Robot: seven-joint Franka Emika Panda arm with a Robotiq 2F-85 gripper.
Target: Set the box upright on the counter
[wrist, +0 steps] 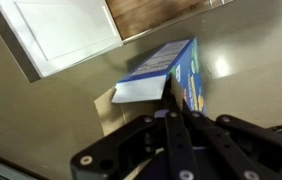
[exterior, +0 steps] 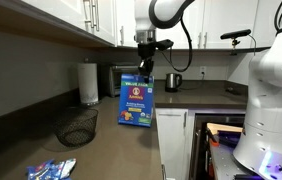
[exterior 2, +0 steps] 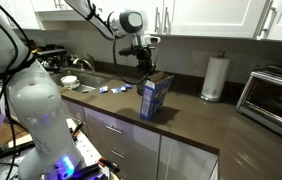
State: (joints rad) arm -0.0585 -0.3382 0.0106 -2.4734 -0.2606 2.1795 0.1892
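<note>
1. A blue box point(exterior: 137, 103) stands upright on the dark table point(exterior: 116, 152) near its front edge, with the end effector point(exterior: 144, 70) directly above and meeting its top
2. The wrist view shows the grip: the dark fingers point(wrist: 206, 128) are drawn close together and appear to pinch the box's top edge beside a white flap point(wrist: 139, 93)
3. A black mesh basket point(exterior: 77, 127) appears in both exterior views and a dark kettle point(exterior: 173, 82) in just one, each well apart from the box
4. A paper towel roll point(exterior 2: 215, 77) and a toaster oven point(exterior 2: 276, 95) stand by the wall in both exterior views
5. Coloured packets point(exterior 2: 116, 88) lie on the table, apart from the box
6. A white machine body point(exterior 2: 36, 110) fills the foreground of an exterior view
</note>
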